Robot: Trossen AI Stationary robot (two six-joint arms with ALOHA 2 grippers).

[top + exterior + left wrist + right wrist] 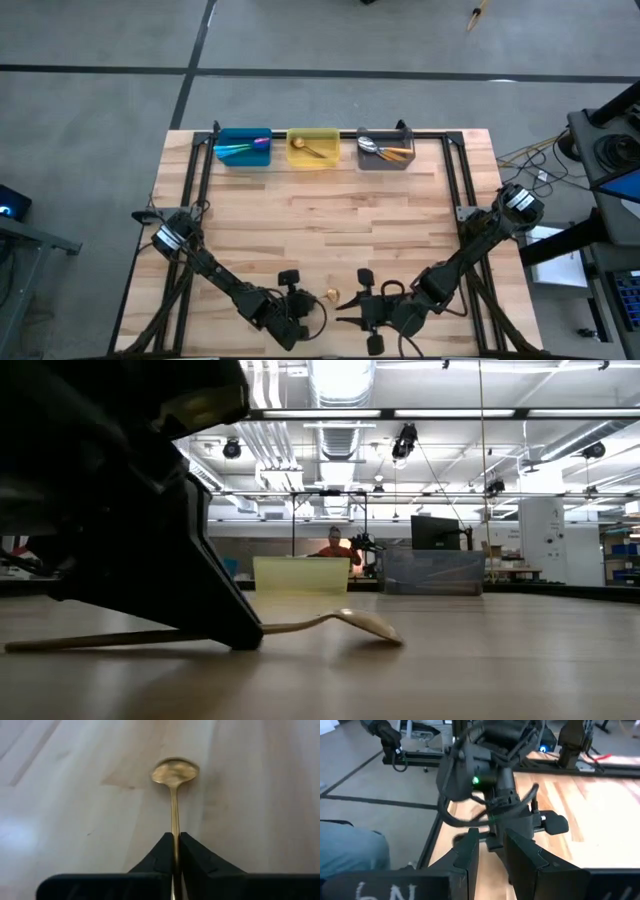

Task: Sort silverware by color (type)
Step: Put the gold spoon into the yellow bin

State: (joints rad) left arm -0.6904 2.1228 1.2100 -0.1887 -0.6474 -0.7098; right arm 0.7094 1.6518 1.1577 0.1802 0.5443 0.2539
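Wood-plank table, dark frame rails along its edges. At far edge, three bins in a row: blue bin, yellow bin, gray bin. Near front edge, one gold spoon lying flat on the planks.

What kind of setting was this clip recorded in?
Most likely a robotics lab or workshop: exposed ceiling ducts and strip lights above, a wooden table in a metal frame, and a person seated at a monitor behind it.
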